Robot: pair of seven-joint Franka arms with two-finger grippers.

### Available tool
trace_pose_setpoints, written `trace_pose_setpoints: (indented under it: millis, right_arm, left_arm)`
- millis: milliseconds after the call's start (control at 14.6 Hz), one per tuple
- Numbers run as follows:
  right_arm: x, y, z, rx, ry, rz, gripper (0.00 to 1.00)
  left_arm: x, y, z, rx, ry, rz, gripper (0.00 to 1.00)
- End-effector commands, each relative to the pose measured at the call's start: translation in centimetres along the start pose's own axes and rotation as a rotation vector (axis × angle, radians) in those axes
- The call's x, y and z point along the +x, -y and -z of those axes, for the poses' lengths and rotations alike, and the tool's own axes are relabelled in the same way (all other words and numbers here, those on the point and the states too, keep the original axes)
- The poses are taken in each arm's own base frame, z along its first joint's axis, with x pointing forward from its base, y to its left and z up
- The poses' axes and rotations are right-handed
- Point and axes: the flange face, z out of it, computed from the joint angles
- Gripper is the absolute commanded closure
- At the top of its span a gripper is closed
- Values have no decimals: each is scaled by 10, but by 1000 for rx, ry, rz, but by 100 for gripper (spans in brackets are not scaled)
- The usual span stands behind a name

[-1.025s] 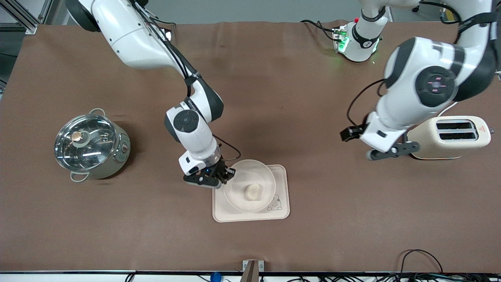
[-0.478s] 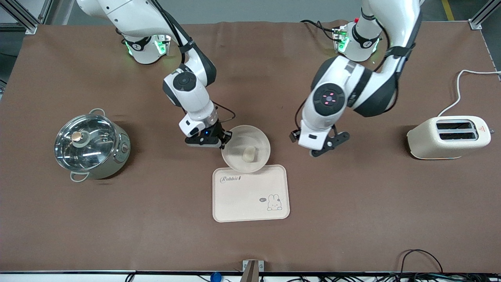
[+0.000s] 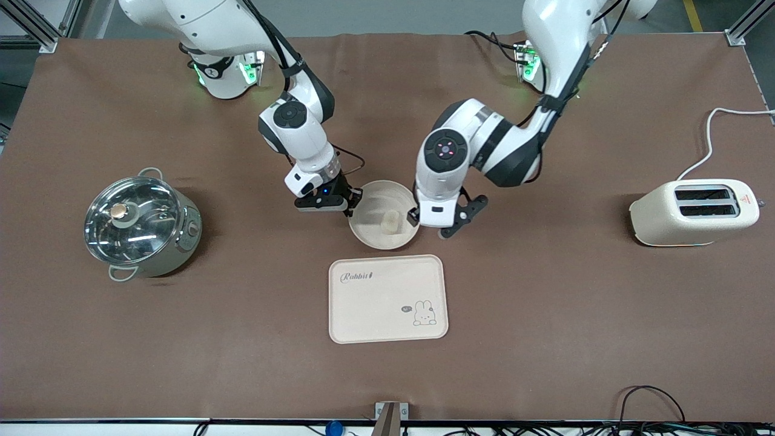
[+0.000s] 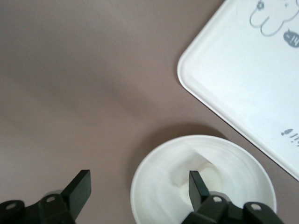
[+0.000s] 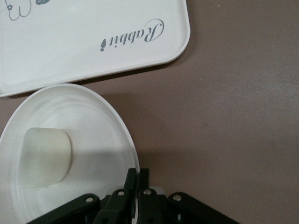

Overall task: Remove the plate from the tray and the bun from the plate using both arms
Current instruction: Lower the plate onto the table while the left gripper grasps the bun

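- The plate (image 3: 380, 213), round and cream-white, is pinched at its rim by the right gripper (image 3: 351, 203) (off the table).
- The bun (image 3: 391, 221), pale lump, lies in the plate.

Right gripper (image 3: 351, 203): fingers pinched together on the plate (image 3: 370, 233) rim, arm reaching forward. Left gripper (image 3: 433, 225): fingers spread wide, hovering at the plate's edge.

round cream-white plate (image 4: 224, 158): lower part cut off by the frame's bottom edge.
rectangular cream tray with rabbit drawing (image 5: 70, 42): cropped at the upper right of the frame.
small pale bun (image 4: 212, 177): partly hidden by a black finger.
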Motion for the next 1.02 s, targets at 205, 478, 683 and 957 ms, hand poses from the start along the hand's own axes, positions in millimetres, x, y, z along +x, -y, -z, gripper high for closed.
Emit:
trace_pose_setpoints:
  millis: [205,478,683,957]
  right_arm:
    - [-8,-9,-8,-16,18,-15,88]
    - [3,-15,-2,-16,7,-33,4]
    - [29,-25,36,-68,14,-59,0]
    - [78,-54,125,-190,50,-124,0]
  left_arm:
    - [-41,-26,-61,-76,12,60,18]
    - [-48,-34,-78,-139,19,112,19]
    - [-56,-38,-87,-173,24,131,20]
    - [-59,-41,-103,-198,27,141,21]
